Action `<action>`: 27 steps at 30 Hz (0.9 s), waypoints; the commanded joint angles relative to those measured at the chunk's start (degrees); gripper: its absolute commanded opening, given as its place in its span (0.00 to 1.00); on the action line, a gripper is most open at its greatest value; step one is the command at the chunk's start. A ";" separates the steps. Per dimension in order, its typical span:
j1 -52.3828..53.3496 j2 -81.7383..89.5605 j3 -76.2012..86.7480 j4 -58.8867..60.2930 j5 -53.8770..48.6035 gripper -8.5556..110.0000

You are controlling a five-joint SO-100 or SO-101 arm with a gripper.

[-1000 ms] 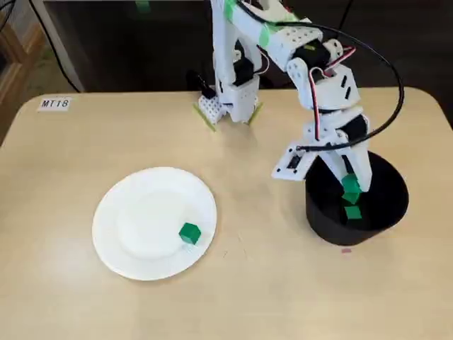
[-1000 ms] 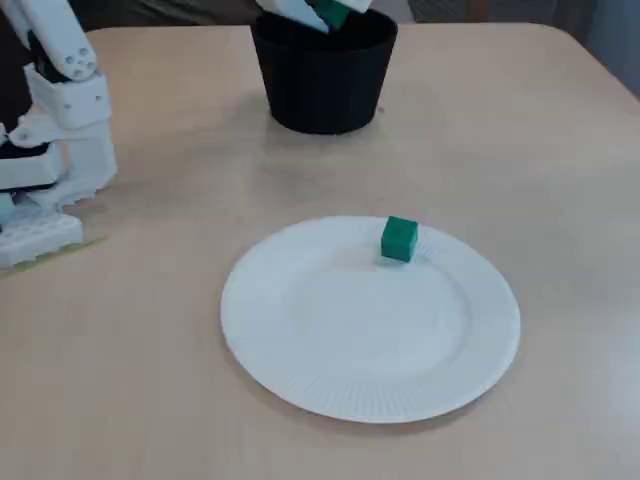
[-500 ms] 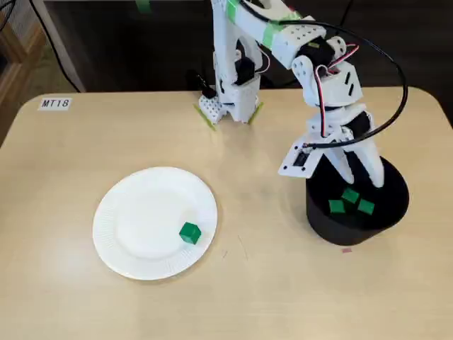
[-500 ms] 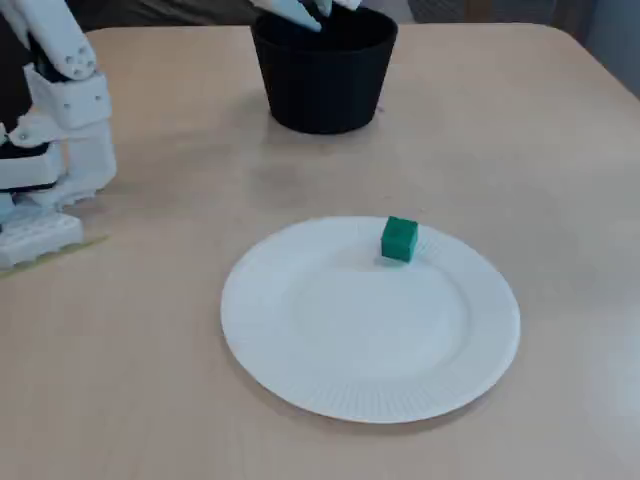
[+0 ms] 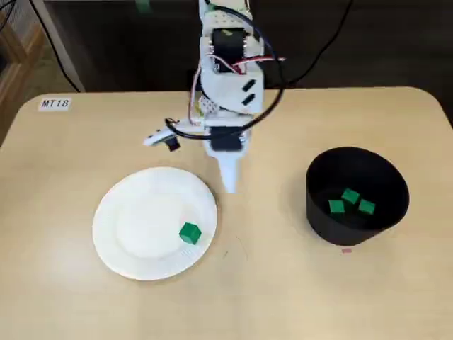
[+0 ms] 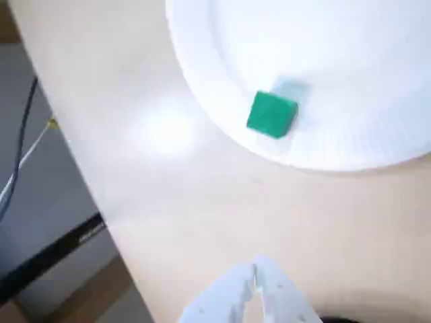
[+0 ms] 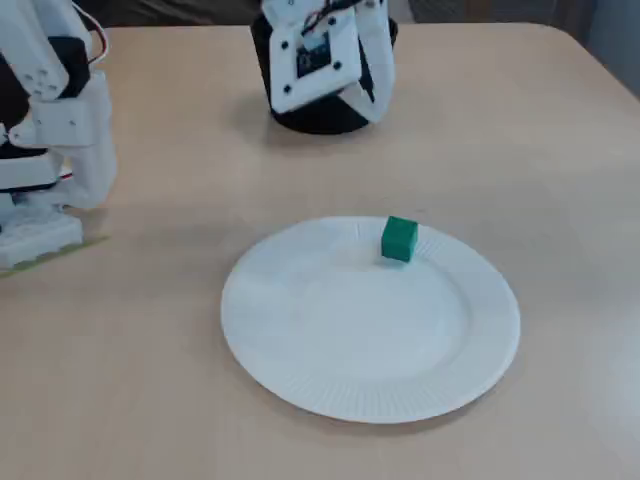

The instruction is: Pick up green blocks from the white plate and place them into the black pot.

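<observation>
Wrist view: one green block (image 6: 271, 115) lies on the white plate (image 6: 350, 60), close to its rim, with bare bench (image 6: 202, 202) beside the plate.
Claw: in a fixed view the claw (image 5: 190, 163) hangs over the bench just past the plate's far right rim. Its jaws are shut and nothing is between them.
Block on plate: in that same fixed view it sits on the near right part of the plate, apart from the claw.
Black pot (image 5: 357, 225): it stands on the right of the bench, well apart from the plate, and three green blocks (image 5: 350, 196) lie inside it.
Label (image 5: 55, 103): white, at the far left corner, reading MT18.
</observation>
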 commanded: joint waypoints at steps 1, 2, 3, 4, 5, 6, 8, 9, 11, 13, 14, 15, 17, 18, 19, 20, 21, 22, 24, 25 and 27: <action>2.81 -9.84 -14.85 6.42 -1.32 0.05; 3.43 -13.10 -19.16 8.79 -1.85 0.05; 4.04 -16.26 -23.20 11.43 -2.02 0.05; 4.66 -19.42 -27.42 14.15 -2.20 0.05; 5.27 -22.41 -31.64 17.14 -2.20 0.05; 5.89 -25.05 -35.51 19.51 -2.20 0.05; 6.68 -29.71 -41.92 23.64 -1.67 0.05; 7.03 -31.11 -43.68 24.70 -1.23 0.05; 7.47 -32.87 -44.82 25.58 -0.18 0.05; 7.73 -34.10 -44.82 26.19 0.53 0.05; 7.73 -35.07 -44.82 26.37 0.70 0.05; 7.56 -35.86 -44.74 26.37 0.79 0.05; 6.94 -37.71 -44.74 26.37 0.97 0.05; 6.68 -38.32 -44.74 26.28 1.14 0.05; 6.33 -38.50 -44.21 26.19 1.32 0.05; 5.98 -39.02 -44.12 26.02 1.41 0.05; 5.62 -39.46 -44.12 25.75 1.58 0.05; 5.19 -39.81 -44.12 25.40 1.76 0.05; 4.31 -40.17 -44.12 23.73 1.85 0.05; 3.96 -40.25 -44.12 22.94 1.93 0.05; 3.60 -40.25 -44.12 21.71 2.20 0.05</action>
